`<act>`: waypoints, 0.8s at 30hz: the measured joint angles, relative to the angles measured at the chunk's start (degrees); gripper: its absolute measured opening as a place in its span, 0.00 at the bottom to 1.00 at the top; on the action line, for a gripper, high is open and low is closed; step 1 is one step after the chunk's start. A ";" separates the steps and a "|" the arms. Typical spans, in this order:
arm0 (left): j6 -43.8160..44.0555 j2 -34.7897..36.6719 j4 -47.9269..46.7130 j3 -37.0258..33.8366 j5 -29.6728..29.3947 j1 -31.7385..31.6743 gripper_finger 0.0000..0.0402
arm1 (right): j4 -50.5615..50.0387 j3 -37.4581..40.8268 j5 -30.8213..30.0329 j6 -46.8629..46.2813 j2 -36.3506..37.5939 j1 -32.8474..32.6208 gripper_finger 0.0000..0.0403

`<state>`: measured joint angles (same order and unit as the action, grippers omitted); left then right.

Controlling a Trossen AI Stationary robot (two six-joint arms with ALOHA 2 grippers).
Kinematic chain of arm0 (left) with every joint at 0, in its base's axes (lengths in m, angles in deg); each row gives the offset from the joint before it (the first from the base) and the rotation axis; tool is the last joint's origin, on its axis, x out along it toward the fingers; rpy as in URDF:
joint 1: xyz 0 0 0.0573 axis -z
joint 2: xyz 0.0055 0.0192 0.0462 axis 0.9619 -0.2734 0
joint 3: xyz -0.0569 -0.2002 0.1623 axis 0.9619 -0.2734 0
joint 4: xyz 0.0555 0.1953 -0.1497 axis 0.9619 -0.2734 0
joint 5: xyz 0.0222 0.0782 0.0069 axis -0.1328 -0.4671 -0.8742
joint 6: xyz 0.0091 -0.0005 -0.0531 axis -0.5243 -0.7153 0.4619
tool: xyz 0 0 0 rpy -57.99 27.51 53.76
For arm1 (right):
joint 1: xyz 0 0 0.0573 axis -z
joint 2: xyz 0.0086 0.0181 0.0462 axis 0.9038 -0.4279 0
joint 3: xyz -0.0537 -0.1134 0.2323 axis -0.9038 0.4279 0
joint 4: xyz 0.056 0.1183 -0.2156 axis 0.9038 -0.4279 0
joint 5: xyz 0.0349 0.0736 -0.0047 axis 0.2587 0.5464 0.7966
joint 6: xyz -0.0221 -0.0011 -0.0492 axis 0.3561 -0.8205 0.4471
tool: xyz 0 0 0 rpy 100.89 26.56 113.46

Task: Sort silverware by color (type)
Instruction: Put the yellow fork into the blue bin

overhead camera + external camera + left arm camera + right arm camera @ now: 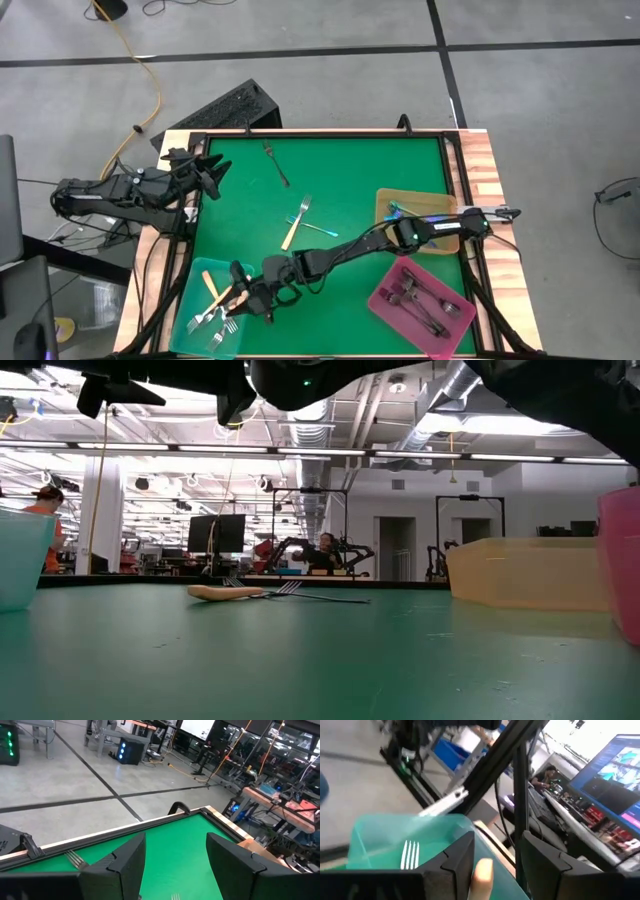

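My right gripper (240,296) reaches across the table and hangs open over the teal tray (200,300). The tray holds several cream-handled forks (210,285). In the right wrist view (496,847) a cream handle end (482,872) shows between the fingers, with fork tines (410,855) in the tray beyond. A cream fork (295,225) and a blue fork (320,230) lie crossed mid-table. A dark fork (275,162) lies near the far edge. My left gripper (212,172) waits open at the far left, above the table. My right gripper has the cream handle end (482,872) close by one finger (462,855). The gap between the fingers is wider than the handle. I cannot tell whether a finger touches it.
A tan tray (415,215) with a blue fork (396,209) stands at the right. A pink tray (420,305) with dark forks stands at the near right. The right arm (380,240) spans the near half of the table. A black box stands on the floor beyond the far edge.
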<state>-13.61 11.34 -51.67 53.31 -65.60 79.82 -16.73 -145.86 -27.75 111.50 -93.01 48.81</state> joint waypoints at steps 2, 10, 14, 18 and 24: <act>0.44 0.00 -0.02 0.00 0.00 -0.01 0.48 | 0.53 0.00 2.26 -3.04 0.00 0.31 0.44; 0.81 0.00 -0.02 0.00 0.02 -0.01 0.48 | 0.76 0.00 8.14 -13.69 0.00 1.75 0.43; 1.41 0.00 -0.02 0.00 0.02 -0.01 0.48 | 0.78 0.00 8.08 -14.23 0.00 2.21 0.43; 1.65 0.00 -0.02 0.00 0.03 -0.01 0.48 | 1.11 0.00 8.08 -19.17 0.00 2.75 0.43; 2.60 0.00 -0.03 0.00 0.10 0.00 0.48 | 1.02 0.00 8.06 -25.93 0.57 4.35 0.43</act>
<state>-11.01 11.34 -51.69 53.31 -65.50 79.81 -15.71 -145.86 -19.69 85.56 -92.44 53.17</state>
